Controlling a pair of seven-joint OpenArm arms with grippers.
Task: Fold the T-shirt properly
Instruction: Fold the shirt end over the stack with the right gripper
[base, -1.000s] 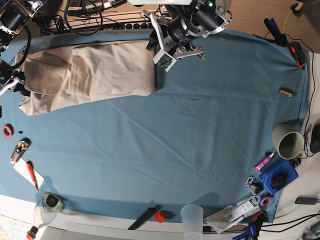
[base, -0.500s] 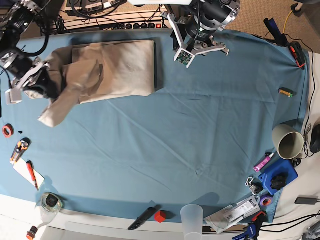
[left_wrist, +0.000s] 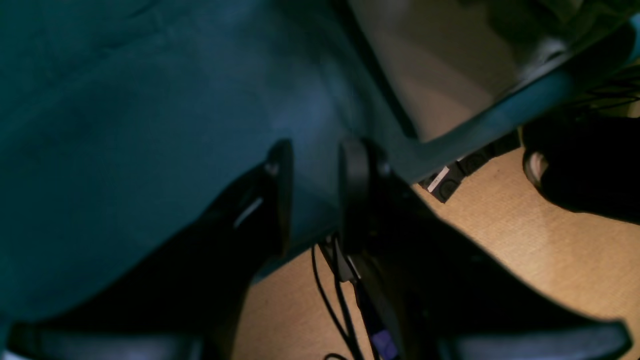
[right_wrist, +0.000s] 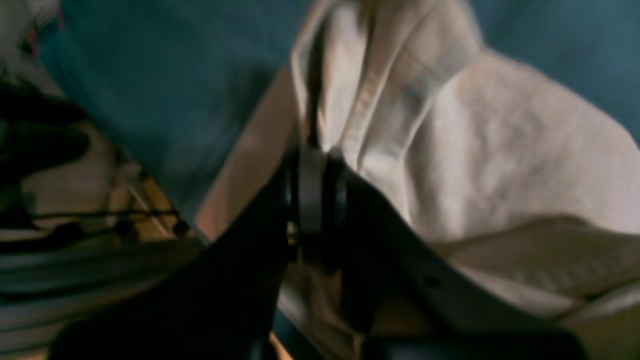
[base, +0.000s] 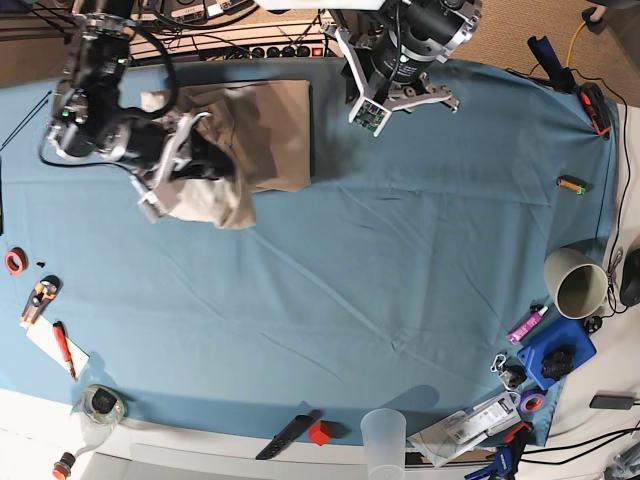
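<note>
The beige T-shirt (base: 265, 130) lies partly folded at the far left of the blue-teal table cloth (base: 380, 260). My right gripper (base: 205, 165) is shut on a bunched fold of the T-shirt (right_wrist: 450, 150) and holds it lifted over the shirt's body; in the right wrist view the jaws pinch the cloth at the right gripper (right_wrist: 315, 165). My left gripper (left_wrist: 312, 195) is open and empty, hanging over the table's far edge to the right of the shirt; it shows in the base view as the left gripper (base: 395, 95).
A beige cup (base: 577, 282), a blue box (base: 555, 355) and small tools sit at the right edge. A clear cup (base: 384, 438), a red cube (base: 319, 433) and a black marker lie at the front. Tools and a notepad (base: 50, 340) lie at the left.
My right gripper has carried the shirt's left end rightward over the body, bunching it. My left arm has stayed beyond the shirt's right edge after drawing back.
</note>
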